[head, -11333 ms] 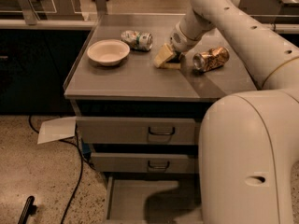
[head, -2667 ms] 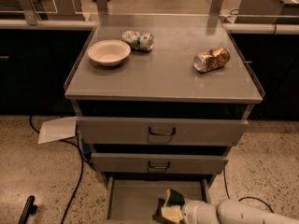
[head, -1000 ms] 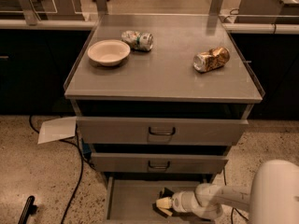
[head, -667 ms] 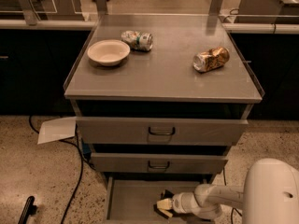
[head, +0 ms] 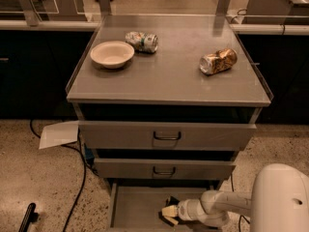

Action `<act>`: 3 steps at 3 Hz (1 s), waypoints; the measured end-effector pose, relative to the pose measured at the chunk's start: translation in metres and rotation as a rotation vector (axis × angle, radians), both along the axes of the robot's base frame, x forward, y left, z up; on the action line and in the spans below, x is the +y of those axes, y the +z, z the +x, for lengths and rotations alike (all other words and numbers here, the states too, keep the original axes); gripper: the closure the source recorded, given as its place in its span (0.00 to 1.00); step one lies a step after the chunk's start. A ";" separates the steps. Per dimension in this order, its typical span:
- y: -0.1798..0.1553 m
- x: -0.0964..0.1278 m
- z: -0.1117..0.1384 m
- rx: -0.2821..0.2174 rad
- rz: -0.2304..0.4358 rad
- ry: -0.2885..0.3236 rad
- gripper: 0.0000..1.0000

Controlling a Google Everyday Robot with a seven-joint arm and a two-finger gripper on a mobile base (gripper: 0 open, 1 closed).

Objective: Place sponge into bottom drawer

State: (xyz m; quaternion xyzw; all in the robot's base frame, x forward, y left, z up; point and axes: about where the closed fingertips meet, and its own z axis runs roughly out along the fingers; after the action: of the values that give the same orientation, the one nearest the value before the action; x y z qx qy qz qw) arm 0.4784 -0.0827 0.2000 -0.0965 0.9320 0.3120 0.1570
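The labels on the green can and the gold can were too small to read. The gripper was low inside the open bottom drawer, near its middle. Its dark fingers were letting go of the sponge. The pale foam faced left; the long axis could not be told.

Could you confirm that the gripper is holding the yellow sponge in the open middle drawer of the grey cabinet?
Not quite: the camera view shows the gripper letting go of the yellow foam sponge in the open grey metal bottom drawer, not the middle one.
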 end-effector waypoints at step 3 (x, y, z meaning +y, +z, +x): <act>-0.024 -0.002 0.011 -0.001 0.017 -0.031 0.00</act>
State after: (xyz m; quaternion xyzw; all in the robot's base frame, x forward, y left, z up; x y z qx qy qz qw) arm 0.4895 -0.0845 0.1762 -0.0810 0.9305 0.3176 0.1632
